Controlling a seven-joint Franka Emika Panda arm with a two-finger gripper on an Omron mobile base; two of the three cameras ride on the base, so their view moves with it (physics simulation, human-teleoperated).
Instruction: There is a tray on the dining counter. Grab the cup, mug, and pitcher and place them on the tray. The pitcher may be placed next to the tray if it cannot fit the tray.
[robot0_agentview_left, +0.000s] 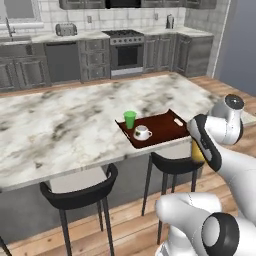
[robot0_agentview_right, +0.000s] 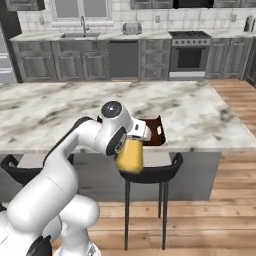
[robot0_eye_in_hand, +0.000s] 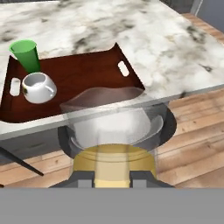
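Cup (robot0_agentview_left: 130, 119) and mug (robot0_agentview_left: 142, 132) both stand on the tray (robot0_agentview_left: 165, 126), at its left end, cup just behind mug, so two of three items look done. The step in hand is the last: the pitcher (robot0_agentview_right: 129, 155) is clamped in the tool (robot0_agentview_right: 134, 141), jaws closed on its amber lower part, clear upper part free, off the near edge of the table (robot0_agentview_left: 60, 125), above a bar stool (robot0_agentview_right: 150, 172) and not over the marble. In the hand view the pitcher (robot0_eye_in_hand: 113, 144) fills the foreground and the tray (robot0_eye_in_hand: 83, 78) lies beyond it, mug (robot0_eye_in_hand: 38, 87) and cup (robot0_eye_in_hand: 26, 54) at its far-left end, right half bare. Next move, as I judge it: carry the pitcher up and forward past the table edge, clear the tray's low rim, then lower it onto the bare right half, well apart from the mug; if the wide base won't sit flat inside the rim, set it on the marble beside the tray instead. The risk is the base catching the table edge or the rim on the way in. Surface: white marble top, grey-brown veining, long island with black-backed stools (robot0_agentview_left: 80, 192) along the near side. Room: wood floor (robot0_agentview_right: 220, 210), grey cabinets along the back wall, a stove (robot0_agentview_left: 125, 50), a sink with tap (robot0_agentview_right: 82, 30) under a window, and a toaster (robot0_agentview_left: 66, 30) on the back worktop.
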